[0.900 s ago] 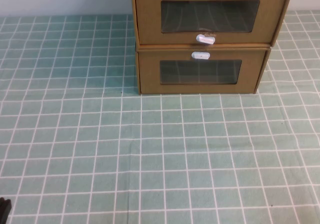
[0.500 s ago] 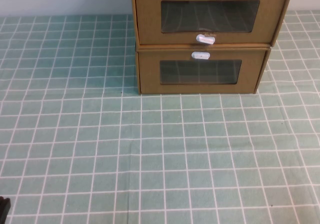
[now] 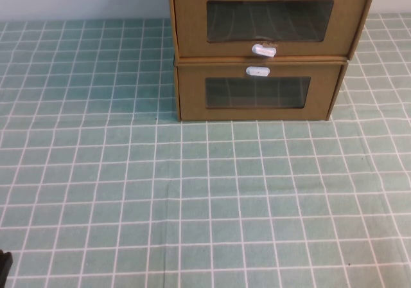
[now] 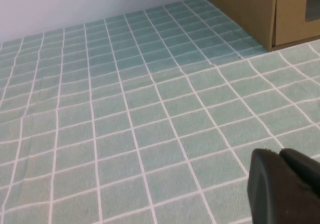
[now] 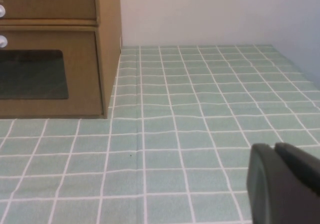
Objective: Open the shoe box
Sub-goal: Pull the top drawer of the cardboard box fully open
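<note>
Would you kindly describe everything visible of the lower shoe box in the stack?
The lower shoe box is brown cardboard, closed, with a dark see-through window and a white handle on its front. It sits on the checked cloth, carrying the upper box. The left gripper and the right gripper, both well away, touch nothing.

Matte black left gripper [image 4: 281, 160], matte black right gripper [image 5: 275, 153], rounded fingers [image 5: 264, 184]
</note>
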{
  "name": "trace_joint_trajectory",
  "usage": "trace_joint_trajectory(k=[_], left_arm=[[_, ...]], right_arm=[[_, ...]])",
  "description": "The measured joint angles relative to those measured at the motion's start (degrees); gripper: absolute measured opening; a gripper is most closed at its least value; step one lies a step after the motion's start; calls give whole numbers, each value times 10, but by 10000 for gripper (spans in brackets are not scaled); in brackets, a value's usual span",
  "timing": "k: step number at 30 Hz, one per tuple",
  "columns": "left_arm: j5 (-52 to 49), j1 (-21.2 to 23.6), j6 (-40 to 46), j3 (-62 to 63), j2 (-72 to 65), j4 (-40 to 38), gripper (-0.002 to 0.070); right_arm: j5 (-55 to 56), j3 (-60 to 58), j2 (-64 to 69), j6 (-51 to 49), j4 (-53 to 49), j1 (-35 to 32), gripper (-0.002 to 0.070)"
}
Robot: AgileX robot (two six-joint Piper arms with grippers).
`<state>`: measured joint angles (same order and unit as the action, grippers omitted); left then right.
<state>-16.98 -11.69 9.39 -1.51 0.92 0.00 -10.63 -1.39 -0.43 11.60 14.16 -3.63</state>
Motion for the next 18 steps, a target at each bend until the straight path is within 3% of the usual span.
trace_joint_trajectory(k=[6, 12, 18], left_arm=[[71, 0, 0, 0, 0, 0, -5], [259, 0, 0, 0, 0, 0, -5], [370, 0, 0, 0, 0, 0, -5]], right_arm=[[65, 0, 0, 0, 1, 0, -13], [252, 0, 0, 0, 6, 0, -13], [347, 0, 0, 0, 12, 0, -13]])
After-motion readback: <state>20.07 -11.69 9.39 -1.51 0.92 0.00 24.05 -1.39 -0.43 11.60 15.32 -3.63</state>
